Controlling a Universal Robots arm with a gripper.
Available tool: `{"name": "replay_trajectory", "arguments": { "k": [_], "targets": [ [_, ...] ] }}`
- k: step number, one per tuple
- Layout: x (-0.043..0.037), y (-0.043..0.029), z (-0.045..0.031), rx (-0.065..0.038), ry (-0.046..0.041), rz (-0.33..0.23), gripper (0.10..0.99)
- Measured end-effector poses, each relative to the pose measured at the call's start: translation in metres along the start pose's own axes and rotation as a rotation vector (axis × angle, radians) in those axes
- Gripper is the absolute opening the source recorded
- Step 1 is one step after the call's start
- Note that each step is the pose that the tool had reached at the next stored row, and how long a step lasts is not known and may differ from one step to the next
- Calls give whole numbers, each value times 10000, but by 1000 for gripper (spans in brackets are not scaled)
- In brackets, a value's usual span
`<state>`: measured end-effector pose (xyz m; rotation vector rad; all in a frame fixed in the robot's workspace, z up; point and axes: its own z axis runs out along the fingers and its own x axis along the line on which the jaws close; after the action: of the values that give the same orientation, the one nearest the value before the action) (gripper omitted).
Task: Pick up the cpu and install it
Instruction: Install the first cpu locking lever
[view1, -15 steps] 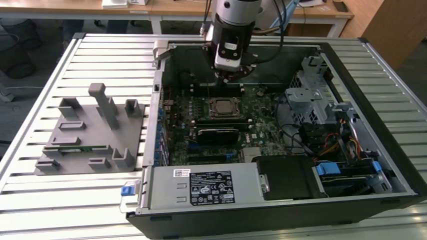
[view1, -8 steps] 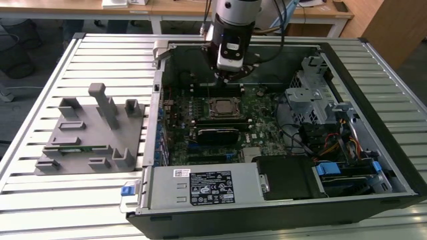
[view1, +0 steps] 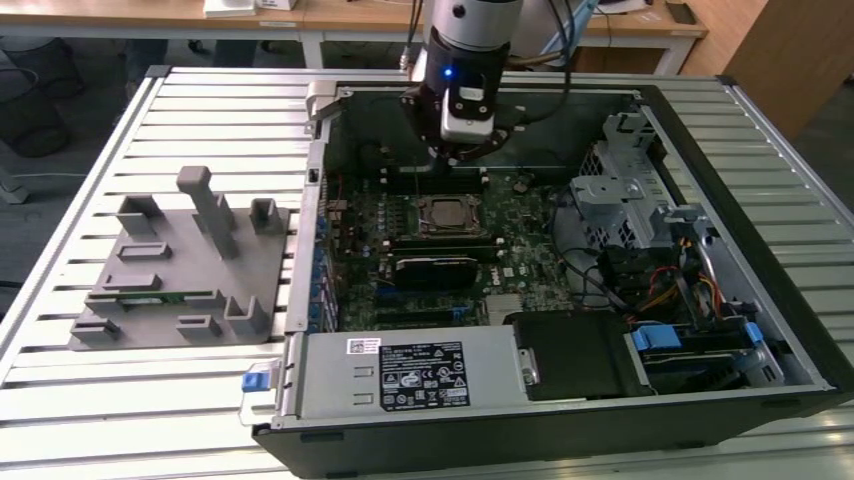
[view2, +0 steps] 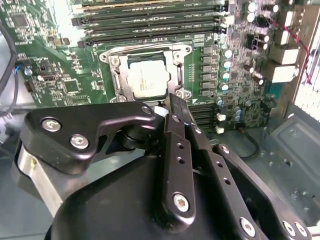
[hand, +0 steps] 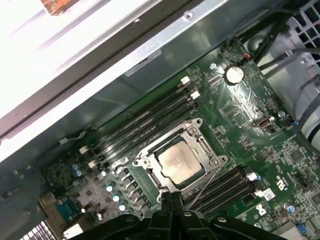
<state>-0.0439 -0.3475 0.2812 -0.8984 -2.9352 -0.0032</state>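
The cpu (view1: 445, 212) lies flat in the silvery metal socket frame of the green motherboard (view1: 534, 260), its silvery top facing up, inside the open computer case. Both wrist views show it seated in the frame: cpu (view2: 146, 76), cpu (hand: 181, 161). My gripper (view1: 461, 155) hangs a little above the board, just behind the socket toward the back wall of the case. Its black fingertips (hand: 172, 199) are pressed together with nothing between them, and they sit at the socket's edge, apart from the chip. In the second wrist view the gripper (view2: 172, 106) hides the socket's near edge.
A grey fixture (view1: 180, 265) with upright posts stands on the slatted table at the exterior view's left, with a green memory stick (view1: 154, 297) lying in it. Memory slots (hand: 145, 125) flank the socket. A metal drive cage (view1: 627, 190), cables and the case walls (view1: 314, 200) close in the board.
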Motion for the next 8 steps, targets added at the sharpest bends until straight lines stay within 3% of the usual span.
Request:
{"name": "replay_trajectory", "arguments": {
  "k": [5, 8],
  "targets": [
    [0, -1, 3, 33, -39, -686, 106],
    [1, -1, 5, -173, -193, -777, 106]
  ]
}}
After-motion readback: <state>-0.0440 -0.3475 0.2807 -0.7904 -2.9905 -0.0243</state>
